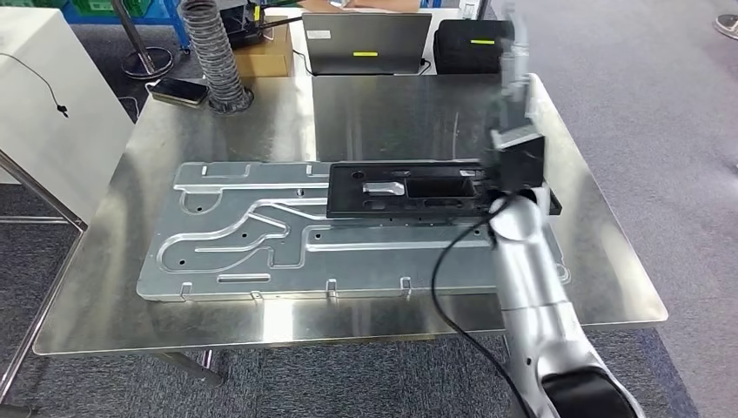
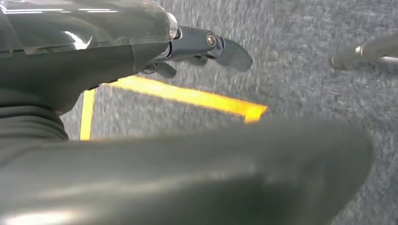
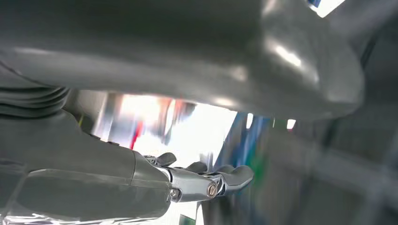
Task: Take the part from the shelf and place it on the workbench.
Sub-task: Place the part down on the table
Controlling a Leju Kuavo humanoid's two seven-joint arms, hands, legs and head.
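So the black part (image 1: 405, 190) is down on the table (image 1: 609, 261) now, lying flat across the upper right of the big silver stamped plate (image 1: 226, 252) that takes up most of the tabletop. Judging by that, the main job looks done: part's off the shelf and sitting on the table. No shelf here to compare against, so I'm going by how things lie.

My right hand (image 1: 513, 74) is raised above the right end of the part, blurry in the head view, and as far as I can tell apart from it. Up close in the right wrist view my fingers (image 3: 230, 177) are stretched out fairly straight with nothing between them, so it's open and empty. My silver forearm comes up from the bottom right, with a black cable looping alongside it over the plate.

My left hand (image 2: 141, 56) is hanging by my side over grey carpet with a yellow tape corner (image 2: 187, 96) on it. Those fingers (image 2: 232, 51) are loosely out too, holding nothing.

What's left, I reckon: pull the right arm clear without clipping the part's end, and maybe check it's seated okay, since it overlaps the plate and isn't on bare tabletop. I can't tell whether that's the intended spot.

Behind the table there's a laptop (image 1: 370, 42) and a black box (image 1: 470, 43), and a ribbed hose (image 1: 213, 52) stands on its back left corner.
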